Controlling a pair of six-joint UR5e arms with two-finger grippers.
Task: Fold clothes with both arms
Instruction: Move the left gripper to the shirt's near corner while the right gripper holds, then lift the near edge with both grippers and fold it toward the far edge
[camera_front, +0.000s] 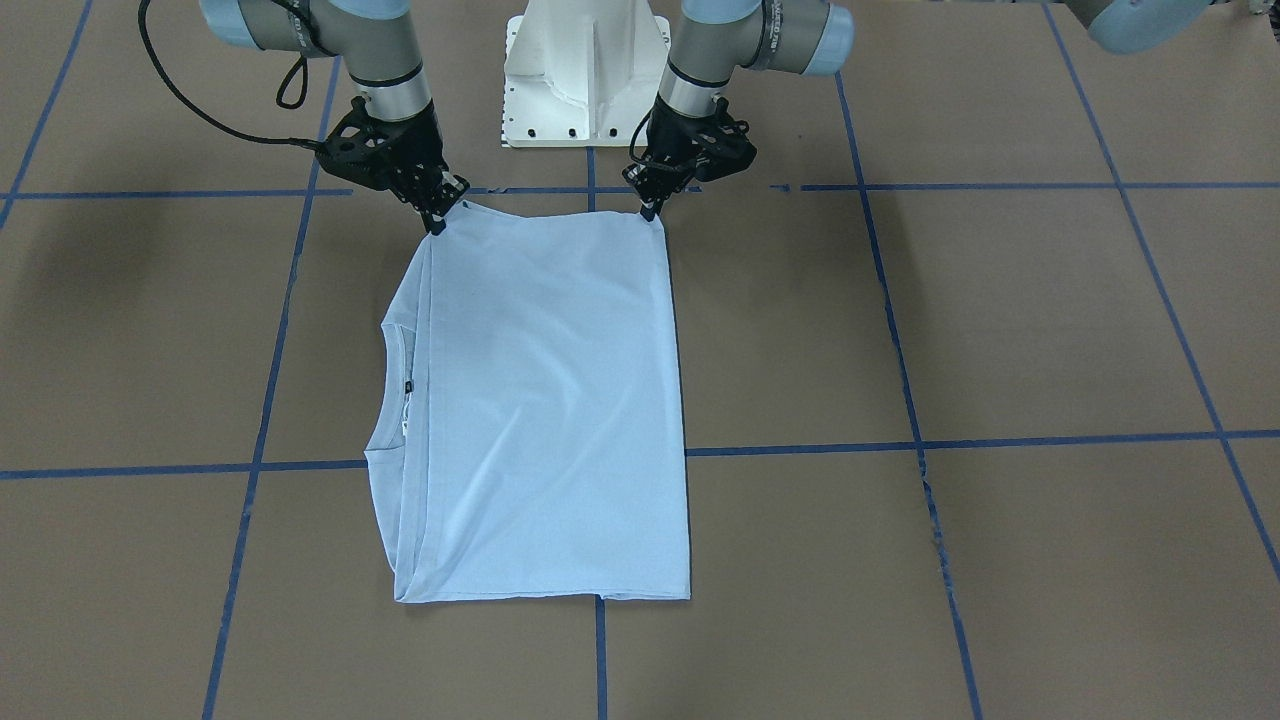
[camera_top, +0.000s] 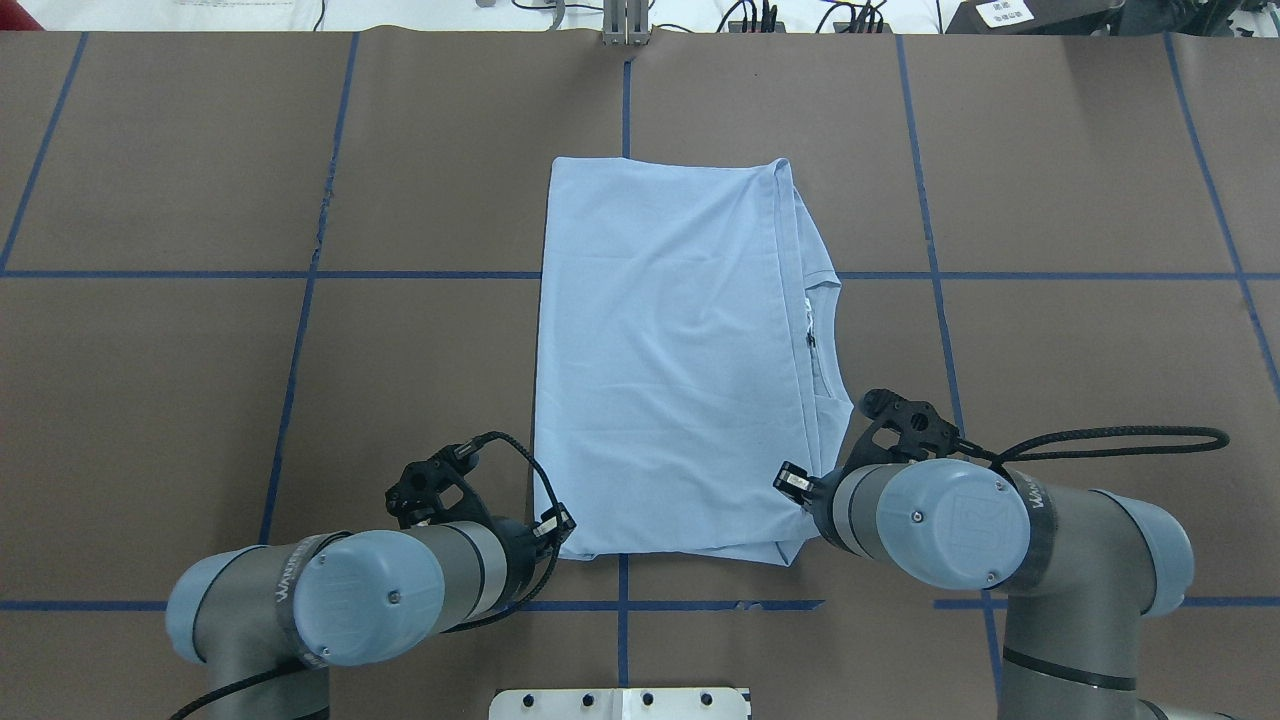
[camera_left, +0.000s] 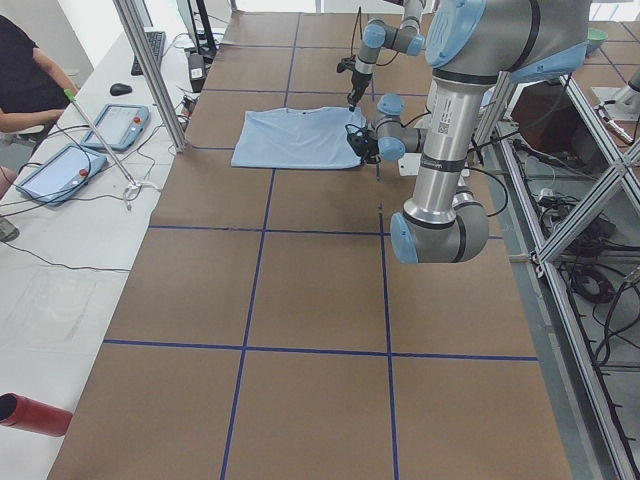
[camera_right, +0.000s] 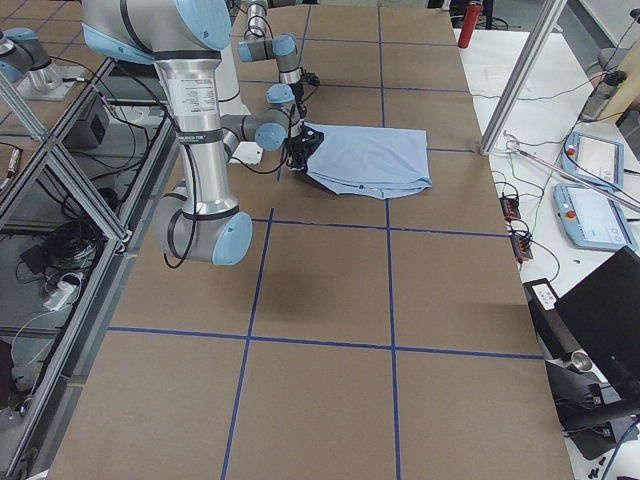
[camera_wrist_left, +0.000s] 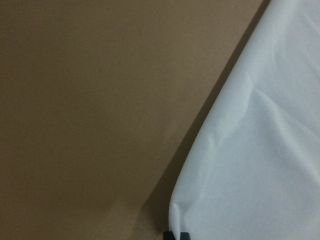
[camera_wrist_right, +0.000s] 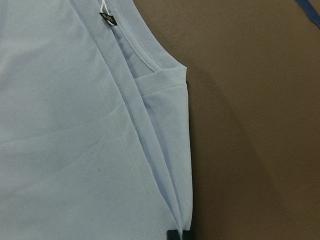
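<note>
The light blue T-shirt (camera_front: 550, 400) lies folded into a rectangle on the brown table, its collar (camera_front: 385, 390) and dark neck label (camera_front: 408, 385) on my right side. The chest print is hidden. My left gripper (camera_front: 650, 212) is shut on the shirt's near left corner (camera_top: 560, 540). My right gripper (camera_front: 437, 222) is shut on the near right corner (camera_top: 795, 540). Both corners are lifted slightly. The left wrist view shows the shirt edge (camera_wrist_left: 260, 165) running to the fingertips. The right wrist view shows the folded sleeve layers (camera_wrist_right: 165, 115) and the label (camera_wrist_right: 106, 18).
The white pedestal base (camera_front: 585, 70) stands just behind the grippers. Blue tape lines (camera_front: 900, 448) divide the table. Operator tablets (camera_left: 120, 125) and a metal post (camera_left: 150, 70) stand along the far edge. A red cylinder (camera_left: 35, 413) lies at the table's left end.
</note>
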